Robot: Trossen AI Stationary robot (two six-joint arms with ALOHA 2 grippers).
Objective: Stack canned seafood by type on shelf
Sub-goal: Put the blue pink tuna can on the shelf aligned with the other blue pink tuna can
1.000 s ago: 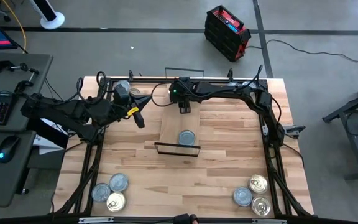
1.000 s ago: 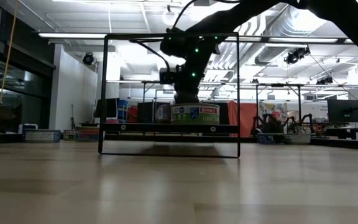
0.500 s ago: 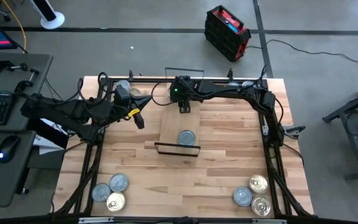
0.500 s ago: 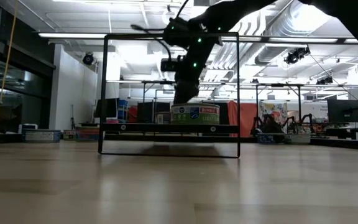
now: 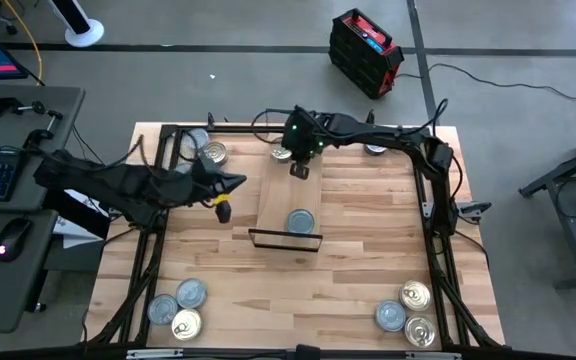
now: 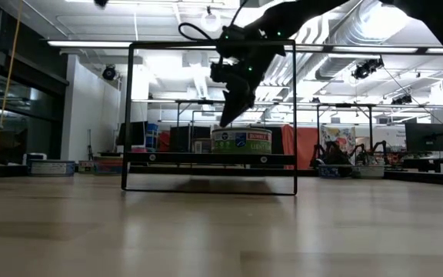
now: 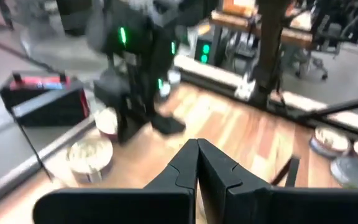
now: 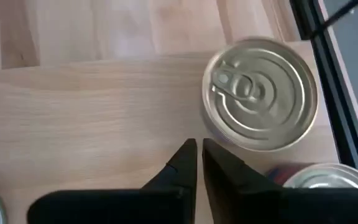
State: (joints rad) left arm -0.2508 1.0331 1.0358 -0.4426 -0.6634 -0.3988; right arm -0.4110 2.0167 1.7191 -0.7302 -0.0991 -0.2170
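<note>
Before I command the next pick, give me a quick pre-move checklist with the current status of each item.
1. Right gripper empty: ok, fingers shut on nothing.
2. Right gripper open for a pick: not ok.
3. Left gripper clear of the light-wood shelf plank: ok, shut, off its left side.
4. Pale blue-topped round tin seated on the plank: ok.
5. Gold ring-pull tin reachable: ok, just beyond the right fingertips.
6. Its type against the shelved tin: cannot tell.

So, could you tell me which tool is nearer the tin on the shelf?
Right. The right tool hovers just behind the tin; the left tool sits beside the shelf, farther off.
</note>
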